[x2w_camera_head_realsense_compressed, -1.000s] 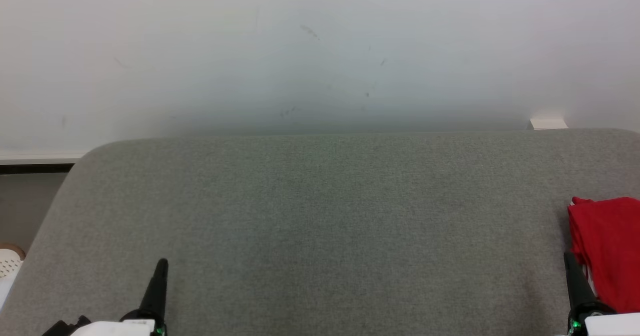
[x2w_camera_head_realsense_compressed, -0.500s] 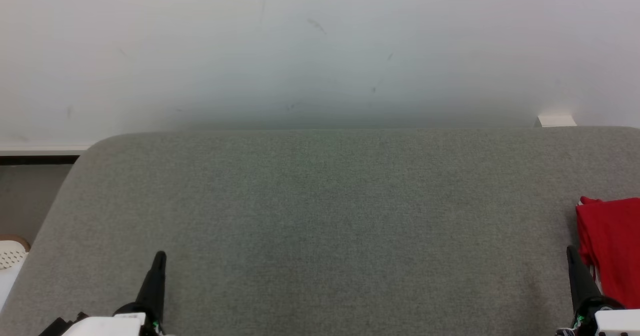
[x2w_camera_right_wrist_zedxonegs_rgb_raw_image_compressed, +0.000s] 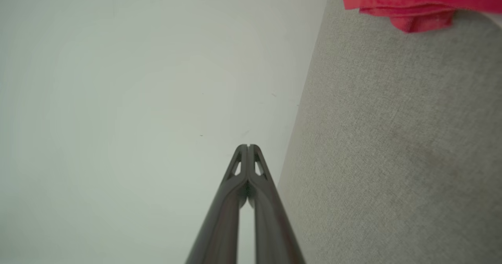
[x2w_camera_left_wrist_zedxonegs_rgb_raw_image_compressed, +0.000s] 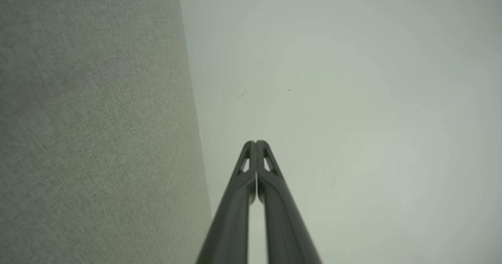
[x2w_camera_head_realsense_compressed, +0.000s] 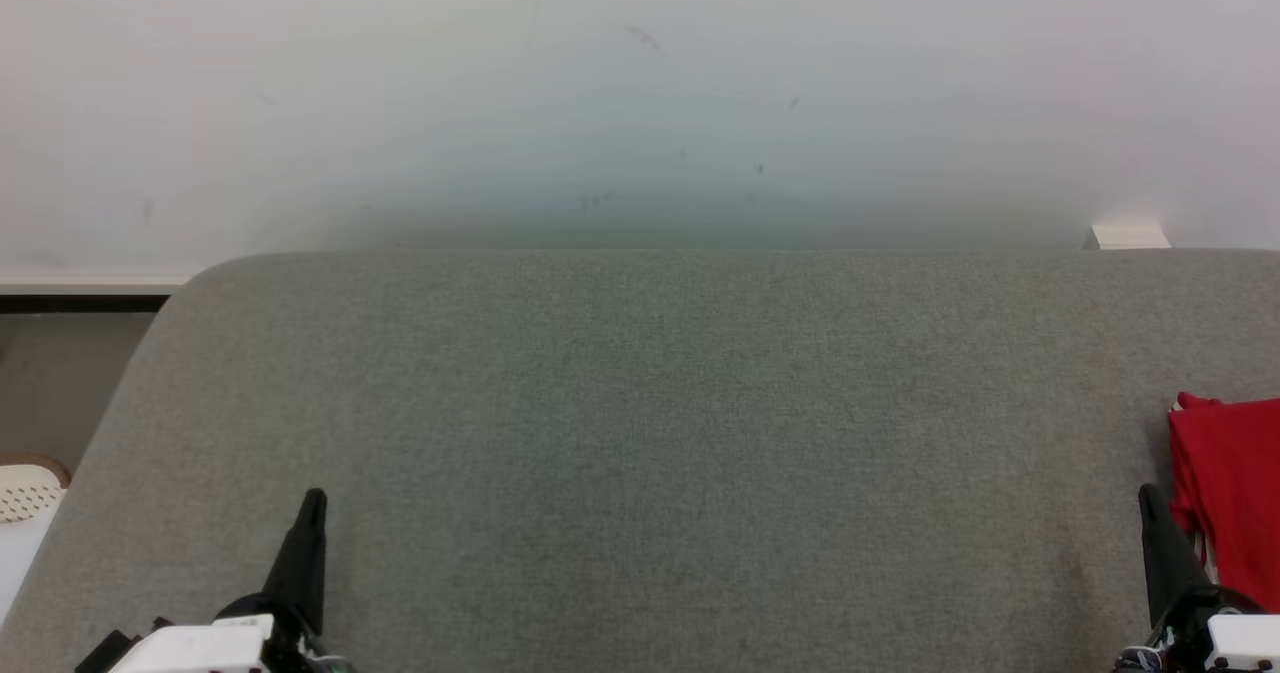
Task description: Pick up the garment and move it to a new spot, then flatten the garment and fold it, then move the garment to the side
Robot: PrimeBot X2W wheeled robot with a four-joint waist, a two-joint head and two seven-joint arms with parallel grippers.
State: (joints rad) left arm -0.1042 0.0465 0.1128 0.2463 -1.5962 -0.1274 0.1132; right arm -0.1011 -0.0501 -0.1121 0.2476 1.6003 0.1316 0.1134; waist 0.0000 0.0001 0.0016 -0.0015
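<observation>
The red garment [x2w_camera_head_realsense_compressed: 1230,493] lies folded at the right edge of the grey fabric surface [x2w_camera_head_realsense_compressed: 640,433], partly cut off by the head view's edge. In the right wrist view the garment [x2w_camera_right_wrist_zedxonegs_rgb_raw_image_compressed: 419,1] shows at the top right. My right gripper [x2w_camera_head_realsense_compressed: 1148,498] sits at the lower right just left of the garment, shut and empty; its tips [x2w_camera_right_wrist_zedxonegs_rgb_raw_image_compressed: 248,147] meet. My left gripper [x2w_camera_head_realsense_compressed: 314,501] rests at the lower left, shut with nothing in it, and its fingertips [x2w_camera_left_wrist_zedxonegs_rgb_raw_image_compressed: 255,143] press together.
A white wall [x2w_camera_head_realsense_compressed: 640,103] rises behind the grey surface. A small white block [x2w_camera_head_realsense_compressed: 1128,237] sits at the far right edge. A white perforated object [x2w_camera_head_realsense_compressed: 25,493] and a strip of floor show at the left past the surface's rounded corner.
The camera has turned left and tilted a little, so the whole scene has slid right and the garment shows less. Both grippers stay shut at the bottom corners.
</observation>
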